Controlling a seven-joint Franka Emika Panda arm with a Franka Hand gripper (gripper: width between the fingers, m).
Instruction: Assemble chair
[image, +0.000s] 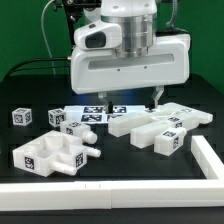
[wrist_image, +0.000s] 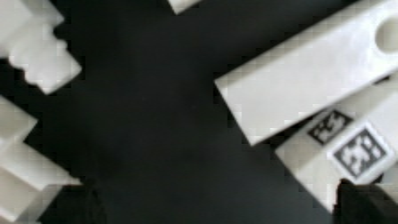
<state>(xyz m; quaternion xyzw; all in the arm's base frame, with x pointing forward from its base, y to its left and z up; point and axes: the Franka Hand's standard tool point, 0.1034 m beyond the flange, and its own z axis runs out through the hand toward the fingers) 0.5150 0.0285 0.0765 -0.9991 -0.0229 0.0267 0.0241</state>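
The chair lies in loose white tagged parts on the black table. In the exterior view a blocky part sits at the front left and a cluster of parts lies at the right. My gripper hangs open above the table between the blocky part and that cluster, holding nothing. In the wrist view a large white part with square tags stretches beside one dark fingertip. Bare black table shows between the jaws of the gripper. More white part edges show on the far side.
The marker board lies flat under the arm. A small tagged cube stands at the exterior view's left, with two small tagged pieces beside it. A low white wall borders the front and right of the table.
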